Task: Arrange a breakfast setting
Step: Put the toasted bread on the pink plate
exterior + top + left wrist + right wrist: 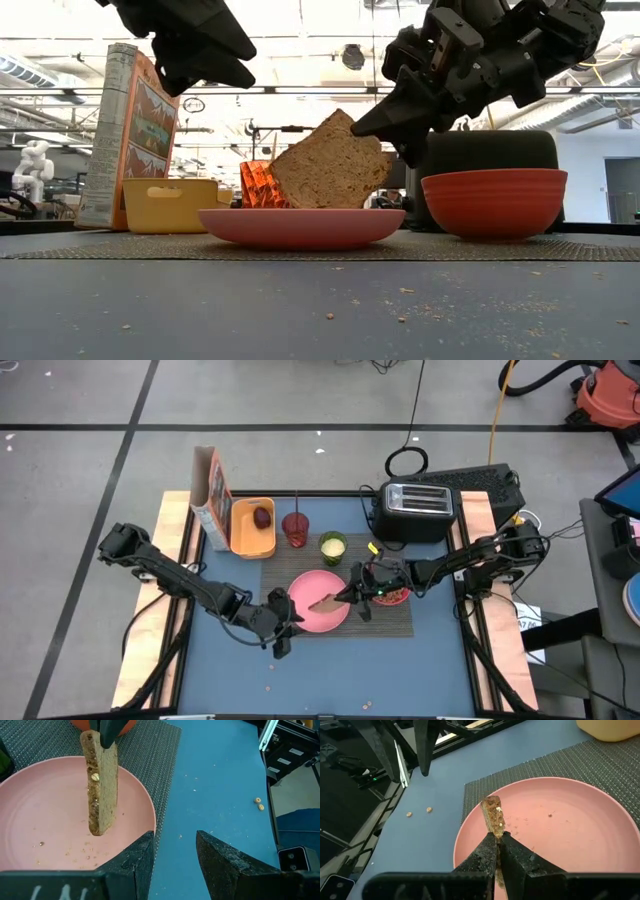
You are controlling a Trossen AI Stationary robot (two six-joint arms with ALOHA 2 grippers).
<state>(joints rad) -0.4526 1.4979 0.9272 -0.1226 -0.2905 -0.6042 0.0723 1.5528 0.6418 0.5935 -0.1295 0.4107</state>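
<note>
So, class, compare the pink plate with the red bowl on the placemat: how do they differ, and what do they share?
The pink plate is shallow and pale pink, while the red bowl is deep and darker red. The plate has the toast slice standing on edge over it, pinched by the right gripper; no food shows above the bowl's rim. The plate lies nearer the left gripper. Both are round and sit on the dark woven placemat.
</note>
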